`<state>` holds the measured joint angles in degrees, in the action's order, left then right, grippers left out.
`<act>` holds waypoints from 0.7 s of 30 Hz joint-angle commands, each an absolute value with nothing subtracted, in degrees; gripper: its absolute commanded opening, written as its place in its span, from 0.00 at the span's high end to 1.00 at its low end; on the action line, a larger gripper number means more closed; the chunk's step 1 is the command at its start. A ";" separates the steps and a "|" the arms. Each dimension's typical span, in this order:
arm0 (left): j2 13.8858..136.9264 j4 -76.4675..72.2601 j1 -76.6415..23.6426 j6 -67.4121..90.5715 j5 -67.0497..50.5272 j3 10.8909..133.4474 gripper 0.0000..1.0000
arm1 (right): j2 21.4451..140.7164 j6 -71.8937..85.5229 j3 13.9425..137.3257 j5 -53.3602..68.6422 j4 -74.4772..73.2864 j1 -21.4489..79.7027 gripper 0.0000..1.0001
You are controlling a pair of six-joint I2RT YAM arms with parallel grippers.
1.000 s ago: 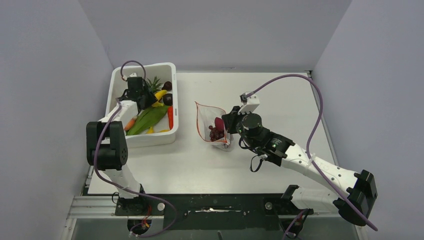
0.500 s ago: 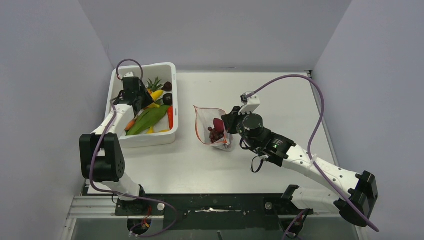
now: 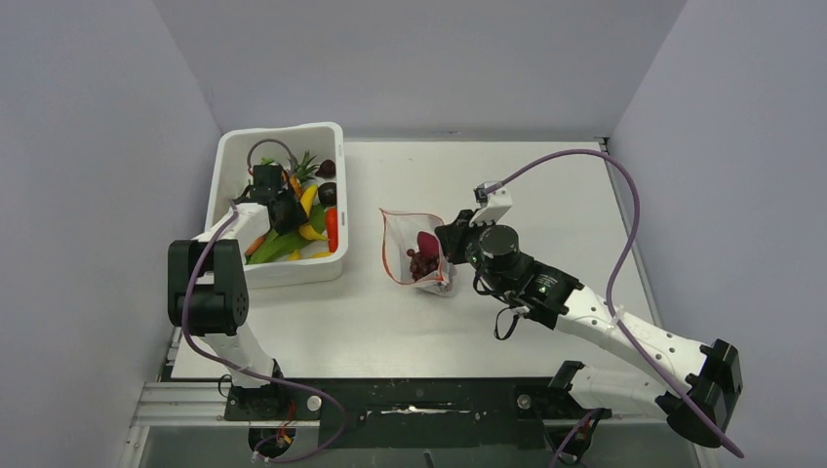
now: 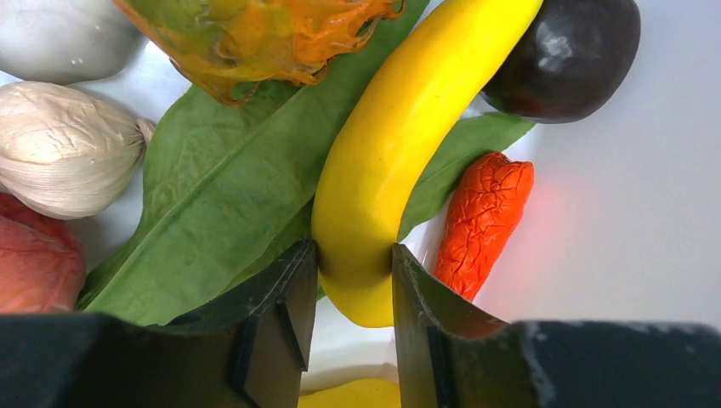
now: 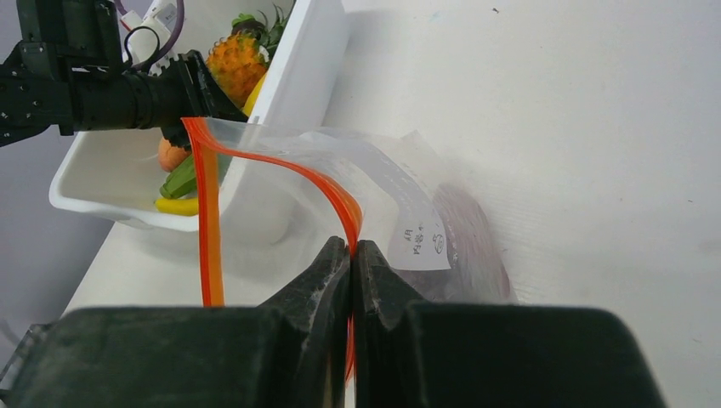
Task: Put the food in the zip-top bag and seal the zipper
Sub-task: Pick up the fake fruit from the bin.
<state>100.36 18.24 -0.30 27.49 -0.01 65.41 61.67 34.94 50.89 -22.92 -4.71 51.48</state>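
Note:
My left gripper [image 3: 292, 212] is inside the white tub [image 3: 226, 156], and its jaws press both sides of the yellow banana [image 4: 400, 144] near its lower end. The banana also shows in the top view [image 3: 310, 207]. A red chili [image 4: 480, 225], a broad green leaf [image 4: 221, 187] and a pineapple [image 5: 231, 64] lie around it. My right gripper [image 5: 351, 246] is shut on the red-orange zipper strip [image 5: 340, 200] of the clear zip-top bag [image 3: 405, 229], holding its mouth open toward the tub. Dark purple grapes [image 3: 421, 261] and a red piece [image 3: 426, 241] lie inside the bag.
The tub also holds a dark round fruit [image 4: 565, 51], a white garlic bulb [image 4: 59, 144], a red fruit [image 4: 34, 263] and another yellow piece [image 4: 366, 395]. Grey walls close in the table [image 3: 546, 195] on three sides. Purple cables arc over both arms.
My left gripper has swung from the back of the tub toward its near side and closed on the banana, which shifted with it. The right gripper and bag have barely moved.

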 commanded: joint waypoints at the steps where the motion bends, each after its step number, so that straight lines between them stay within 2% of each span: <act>1: 100.89 17.04 -0.22 26.25 -2.13 66.66 0.68 | 58.63 34.82 51.21 -23.93 -1.30 52.05 1.00; 7: 102.64 13.99 0.07 27.06 -2.89 66.58 0.54 | 57.59 33.65 51.24 -24.19 -1.36 52.01 1.00; 12: 103.72 14.20 0.09 27.50 -2.16 67.16 0.51 | 57.14 33.72 51.25 -24.28 -2.11 52.01 1.00; 13: 103.71 14.05 0.09 27.51 -2.19 67.08 0.52 | 57.01 33.87 51.12 -24.22 -2.13 52.01 1.00; 18: 103.36 14.50 0.09 27.43 -1.95 67.51 0.76 | 56.78 34.53 50.45 -23.93 -2.00 52.00 1.00; 21: 102.07 15.84 0.09 27.34 -1.23 68.07 0.82 | 56.70 34.69 50.54 -23.91 -2.19 52.03 1.00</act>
